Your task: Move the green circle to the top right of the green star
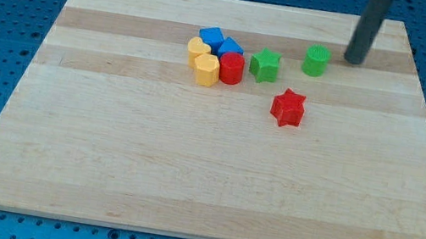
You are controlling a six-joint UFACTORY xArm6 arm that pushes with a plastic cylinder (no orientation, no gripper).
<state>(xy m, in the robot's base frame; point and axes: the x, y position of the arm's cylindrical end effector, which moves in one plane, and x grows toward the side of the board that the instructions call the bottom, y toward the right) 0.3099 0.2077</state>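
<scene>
Tip [352, 61] of rod end effector on desk [187, 175], no jaws, pinching nothing. Green circle [317, 60] just left of tip, not touching. Green star [265, 65] farther left, slightly lower.

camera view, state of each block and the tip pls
my tip: on the board, right of the green circle, apart
green circle: upright, up-right of the green star, alone
green star: beside the cluster
red star: alone
red cylinder, blue blocks, yellow blocks: clustered
</scene>
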